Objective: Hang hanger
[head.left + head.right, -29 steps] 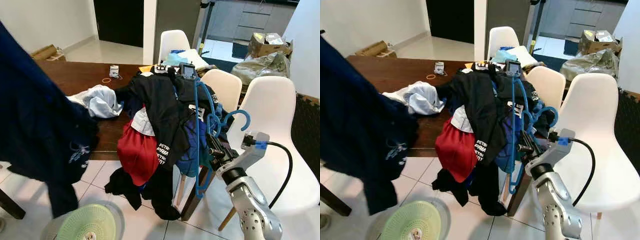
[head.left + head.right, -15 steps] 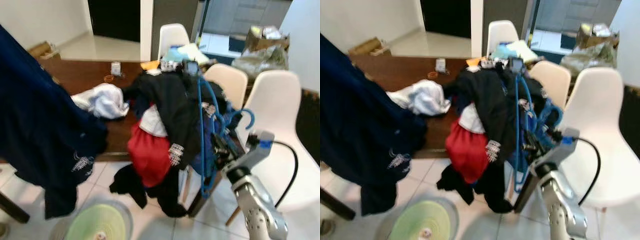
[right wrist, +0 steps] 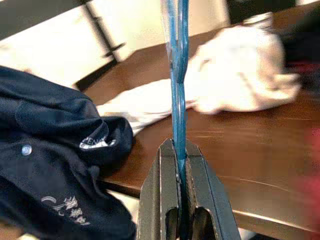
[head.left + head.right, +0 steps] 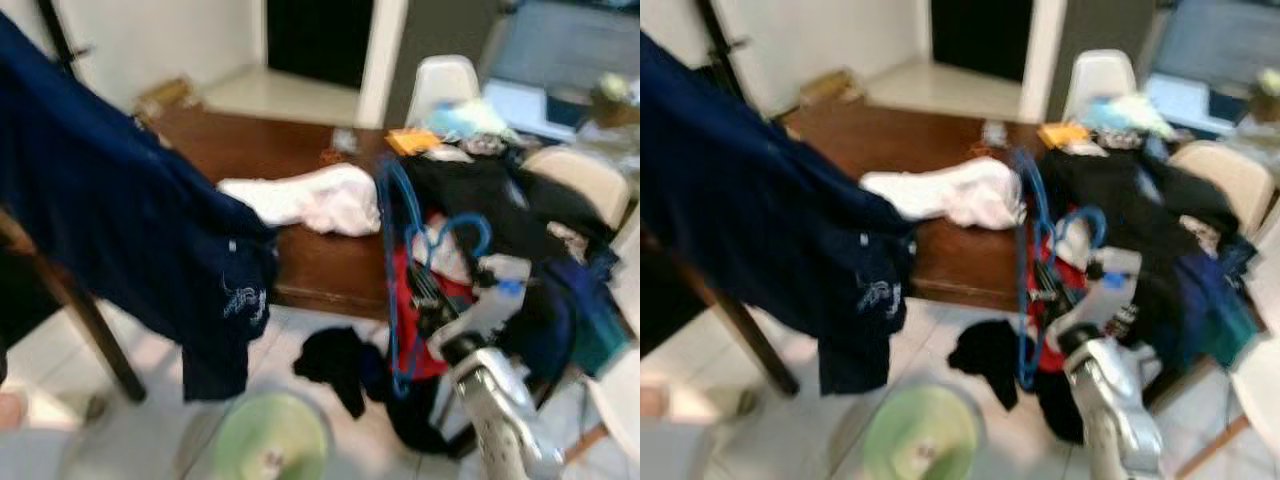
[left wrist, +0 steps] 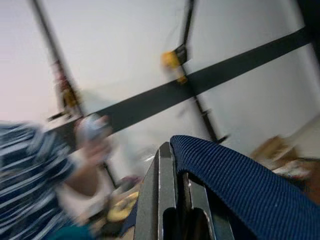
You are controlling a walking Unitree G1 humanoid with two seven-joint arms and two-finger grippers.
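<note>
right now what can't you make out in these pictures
- Eye views: motion blur smears the clothes pile on the table; single garments can't be told apart.
- Left eye view: the navy shirt runs off the top left edge; what holds it is cut off.
- Right wrist view: the blue hanger, clamped in the right gripper, leaves the top edge, hook unseen.

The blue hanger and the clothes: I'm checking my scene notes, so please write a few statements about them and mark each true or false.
1. The right claw is shut on the blue hanger. True.
2. The left claw holds a red shirt. False: it grips the navy garment.
3. A white cloth lies on the brown table. True.
4. The hanger lies flat on the table. False: it is held upright beside the table's edge.
</note>
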